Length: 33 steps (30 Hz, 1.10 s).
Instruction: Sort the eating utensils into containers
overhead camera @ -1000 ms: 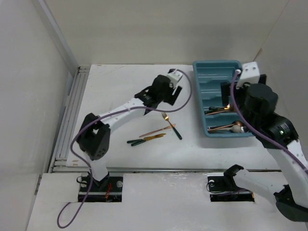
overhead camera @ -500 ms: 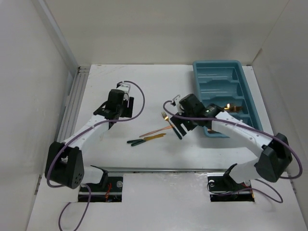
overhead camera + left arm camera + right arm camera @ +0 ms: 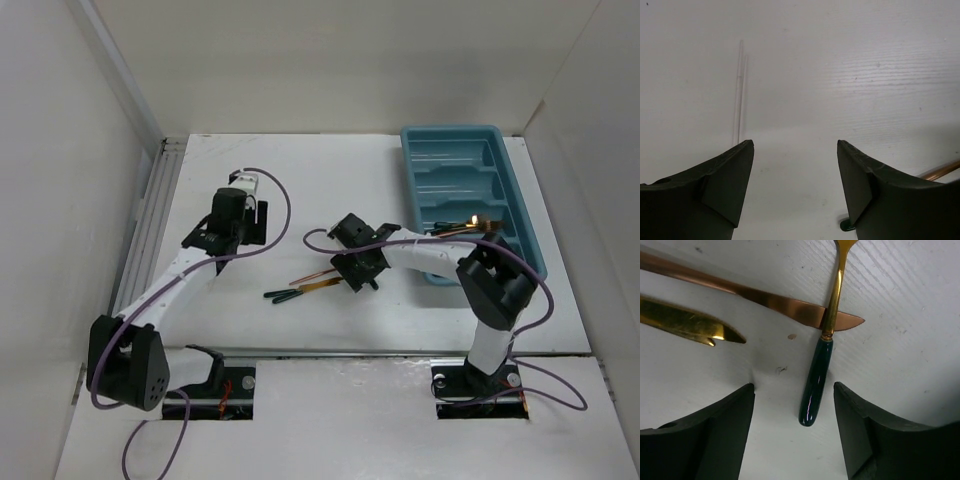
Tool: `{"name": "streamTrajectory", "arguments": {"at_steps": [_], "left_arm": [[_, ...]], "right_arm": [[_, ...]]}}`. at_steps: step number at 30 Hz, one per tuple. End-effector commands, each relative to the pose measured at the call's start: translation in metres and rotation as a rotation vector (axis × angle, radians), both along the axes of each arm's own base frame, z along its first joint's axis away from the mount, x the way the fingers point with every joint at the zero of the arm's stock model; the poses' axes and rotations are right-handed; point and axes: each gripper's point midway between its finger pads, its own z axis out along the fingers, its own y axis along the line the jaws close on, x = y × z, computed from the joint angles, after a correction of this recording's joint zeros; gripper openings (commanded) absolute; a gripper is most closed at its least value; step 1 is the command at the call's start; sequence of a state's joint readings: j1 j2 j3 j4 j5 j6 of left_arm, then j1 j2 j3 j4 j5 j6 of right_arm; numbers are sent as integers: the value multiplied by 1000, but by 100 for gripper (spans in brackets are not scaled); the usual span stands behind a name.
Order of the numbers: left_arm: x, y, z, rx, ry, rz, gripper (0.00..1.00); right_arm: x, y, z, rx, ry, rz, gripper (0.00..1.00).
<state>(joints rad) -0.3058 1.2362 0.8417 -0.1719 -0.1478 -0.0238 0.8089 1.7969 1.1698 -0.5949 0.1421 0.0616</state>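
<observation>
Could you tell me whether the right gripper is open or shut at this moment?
Open. The right gripper straddles the green-handled utensil, with bare table visible between each finger and the handle.

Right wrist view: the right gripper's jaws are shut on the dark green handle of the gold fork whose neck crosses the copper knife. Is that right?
Not shut. The right wrist view shows the right gripper with its jaws open, one on each side of the fork and clear of its dark green handle. The gold neck does cross the copper knife.
</observation>
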Motion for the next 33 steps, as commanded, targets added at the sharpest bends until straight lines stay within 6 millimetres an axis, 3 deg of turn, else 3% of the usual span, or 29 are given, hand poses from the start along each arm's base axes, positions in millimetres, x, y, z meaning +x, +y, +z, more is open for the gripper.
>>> {"name": "streamTrajectory", "arguments": {"at_steps": [1, 4, 7, 8, 9, 12, 14, 17, 18, 20, 23, 24, 25, 26, 27, 28, 32, 33], "left_arm": [[1, -5, 32, -29, -108, -15, 64], [-4, -9, 33, -44, -123, -21, 64], [-6, -13, 38, -48, -145, -23, 64], [-7, -17, 38, -49, -145, -35, 64], [-8, -17, 41, -53, -155, -35, 64], [-13, -21, 42, -62, -168, -40, 64], [-12, -24, 45, -71, -189, -49, 64], [-11, -25, 44, -66, -200, -55, 64], [-11, -24, 47, -69, -209, -55, 64], [-8, -27, 50, -54, -234, -87, 64], [-7, -39, 47, -25, -249, -211, 64], [-10, -44, 37, -15, -226, -263, 66], [-15, -55, 30, -29, -197, -340, 66], [-16, -61, 29, -31, -182, -380, 66], [-18, -65, 20, -13, -139, -432, 66], [-23, -75, 16, -33, -111, -494, 66], [-32, -86, 3, -40, -40, -598, 66], [-33, -88, 3, -38, -43, -617, 66]], "right_arm": [[24, 3, 3, 32, -60, -83, 67], [24, 4, -8, 39, -33, -67, 58], [21, 9, -18, 52, -10, -31, 39], [22, 10, -16, 52, -10, -30, 24], [22, 8, -20, 34, -3, -34, 0], [21, 6, -14, 10, 14, -50, 0], [27, 6, 7, 19, -20, -84, 0], [42, 6, 63, 71, -96, -176, 0], [59, 7, 94, 115, -160, -226, 0], [73, 2, 144, 231, -242, -352, 0], [108, -35, 208, 409, -392, -604, 0], [114, -47, 214, 487, -401, -742, 0], [127, -79, 221, 523, -447, -880, 0], [130, -95, 210, 554, -459, -976, 0], [129, -111, 222, 660, -484, -1112, 0], [130, -138, 206, 666, -494, -1223, 0], [122, -195, 198, 733, -542, -1484, 0], [115, -204, 184, 692, -520, -1526, 0]]}}
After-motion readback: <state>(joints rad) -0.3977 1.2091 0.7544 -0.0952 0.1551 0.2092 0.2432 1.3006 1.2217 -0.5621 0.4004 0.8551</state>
